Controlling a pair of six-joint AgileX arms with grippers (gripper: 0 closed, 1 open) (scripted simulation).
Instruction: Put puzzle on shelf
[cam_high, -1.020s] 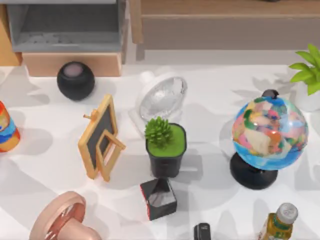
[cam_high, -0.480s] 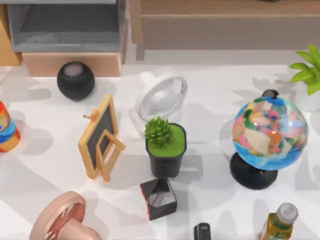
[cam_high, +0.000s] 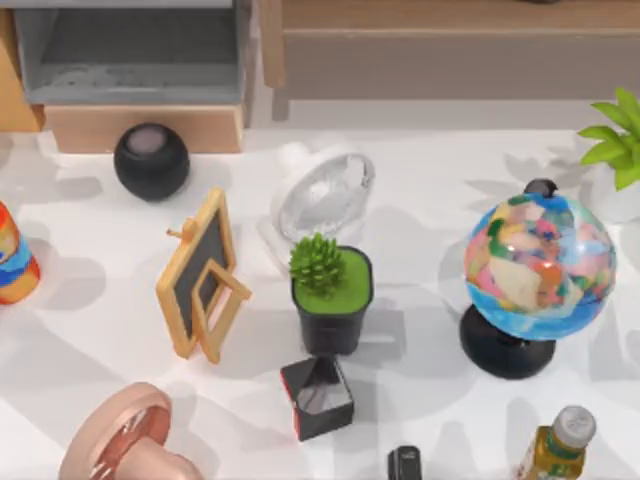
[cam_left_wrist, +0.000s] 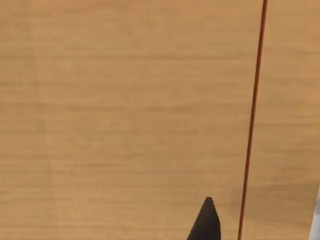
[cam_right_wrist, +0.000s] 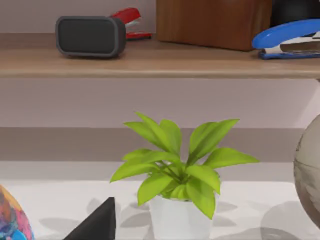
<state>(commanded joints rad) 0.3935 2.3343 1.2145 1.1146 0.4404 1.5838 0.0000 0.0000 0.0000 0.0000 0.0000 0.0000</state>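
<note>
**Both arms off the table top; grip state unread**

My left gripper (cam_left_wrist: 206, 223) sits close against a light wooden surface (cam_left_wrist: 125, 110) crossed by a thin red line (cam_left_wrist: 252, 125). Whether it is apart or together, I cannot tell.

My right gripper (cam_right_wrist: 97, 222) is held low and level, facing the leafy plant (cam_right_wrist: 177, 172) in its white pot, with the shelf (cam_right_wrist: 150, 62) behind. Same entry: cannot tell.

The shelf runs along the table's far edge, right of centre. Where the puzzle lies I cannot tell.
</note>
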